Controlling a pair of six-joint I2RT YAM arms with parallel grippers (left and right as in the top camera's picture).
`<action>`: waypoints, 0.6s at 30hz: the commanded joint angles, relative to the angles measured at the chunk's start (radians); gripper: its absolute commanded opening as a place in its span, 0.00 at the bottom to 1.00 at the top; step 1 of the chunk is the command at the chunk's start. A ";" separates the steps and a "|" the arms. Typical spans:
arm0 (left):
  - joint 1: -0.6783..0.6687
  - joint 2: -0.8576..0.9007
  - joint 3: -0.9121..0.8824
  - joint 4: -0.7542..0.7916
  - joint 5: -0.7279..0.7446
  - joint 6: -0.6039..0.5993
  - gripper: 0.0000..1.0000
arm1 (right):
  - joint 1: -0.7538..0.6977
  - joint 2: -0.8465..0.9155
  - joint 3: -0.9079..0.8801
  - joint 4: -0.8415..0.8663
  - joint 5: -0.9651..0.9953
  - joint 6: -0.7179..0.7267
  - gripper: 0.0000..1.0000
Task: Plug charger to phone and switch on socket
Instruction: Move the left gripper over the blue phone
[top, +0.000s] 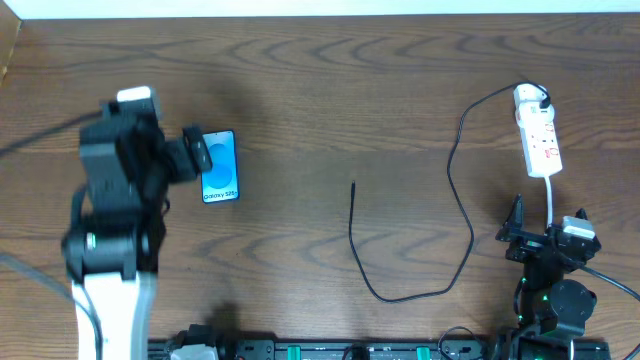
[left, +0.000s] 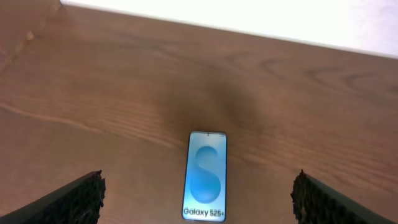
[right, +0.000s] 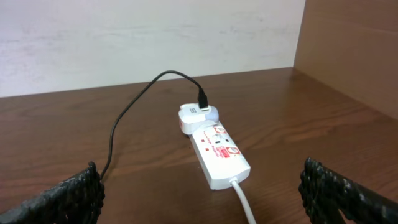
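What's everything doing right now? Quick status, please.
Left end effector open, well above phone. Right end effector open, facing power strip. Charger cable tip loose on table, apart from phone. Nothing blocking.

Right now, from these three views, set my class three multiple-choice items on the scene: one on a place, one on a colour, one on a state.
1. Where does the free tip of the charger cable lie?
A. in the phone
B. on the bare table, between phone and power strip
C. hanging off the table edge

2. What colour is the power strip's own cord?
A. black
B. red
C. white

3. What state is the left hand in?
A. open, holding nothing
B. shut on the phone
C. shut on the cable

Answers:
1 B: the overhead view shows the tip alone on the wood.
2 C: the right wrist view shows a white cord leaving the strip.
3 A: the left wrist view shows its fingers wide apart and the phone untouched.
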 joint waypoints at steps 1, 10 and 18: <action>0.004 0.162 0.131 -0.053 -0.006 -0.040 0.95 | 0.006 -0.002 -0.001 -0.004 -0.002 -0.011 0.99; 0.004 0.515 0.353 -0.237 -0.005 -0.111 0.95 | 0.006 -0.002 -0.001 -0.004 -0.002 -0.011 0.99; 0.003 0.720 0.363 -0.329 -0.003 -0.109 0.95 | 0.006 -0.002 -0.001 -0.004 -0.002 -0.011 0.99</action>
